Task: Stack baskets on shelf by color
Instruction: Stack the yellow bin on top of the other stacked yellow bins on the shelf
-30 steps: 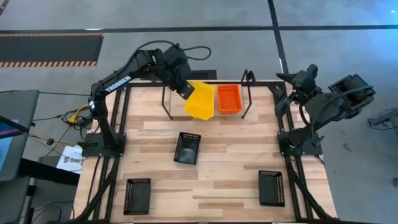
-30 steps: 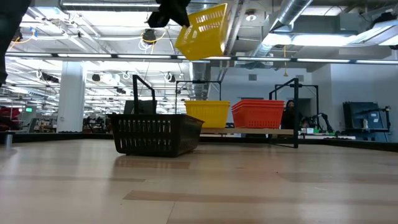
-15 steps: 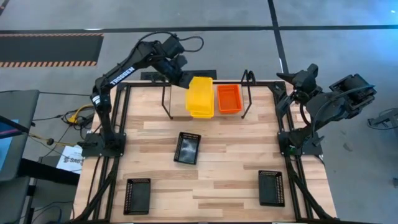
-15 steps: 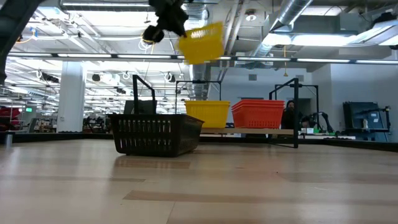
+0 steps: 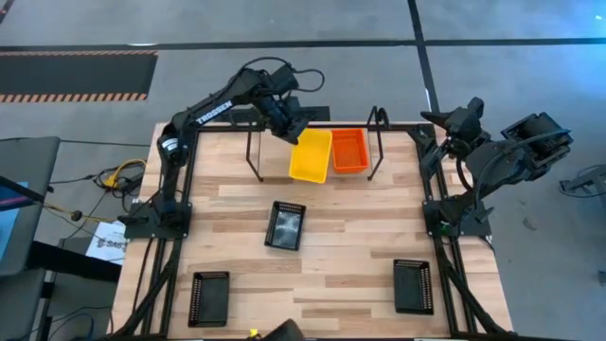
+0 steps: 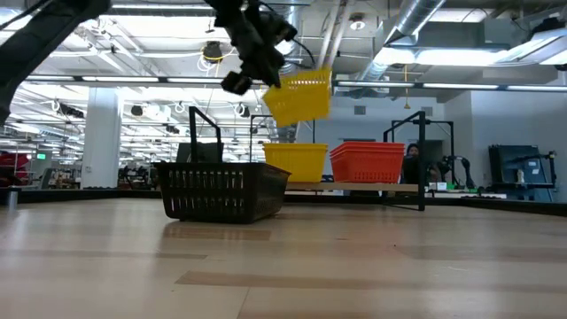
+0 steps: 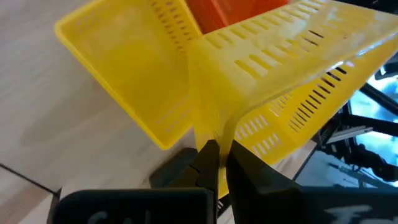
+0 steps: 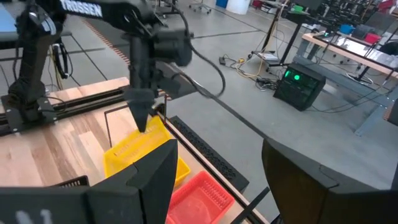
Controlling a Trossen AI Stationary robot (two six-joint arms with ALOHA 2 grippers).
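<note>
A yellow basket [image 5: 311, 157] [image 6: 299, 98] hangs in the air above the yellow baskets [image 6: 295, 162] that sit on the shelf [image 5: 256, 156], and my left gripper [image 5: 292, 128] [image 7: 219, 163] is shut on it. Beside them on the shelf sit the red baskets [image 5: 348, 150] [image 6: 367, 162]. My right gripper [image 5: 453, 123] [image 8: 214, 186] waits open and empty, raised beyond the table's far right corner. My left gripper pinches a slotted wall [image 7: 214, 127] of the yellow basket between its two fingers, at the basket's far left end [image 5: 298, 137], one finger on each side of the wall. The fingers slant down from the far left. The basket hangs clear of the shelf, slightly tilted, open side up.
Three black baskets lie on the table: one in the middle [image 5: 285, 224] [image 6: 221, 189], one at the near left [image 5: 209, 298], one at the near right [image 5: 413, 286]. The shelf's looped uprights [image 5: 377, 142] stand on either side of the stacks.
My left gripper has come down toward the shelf and a little toward the table's right, rolling its wrist. The yellow basket, steeply tipped and high a second ago, now hangs lower and nearly level over the yellow stack.
</note>
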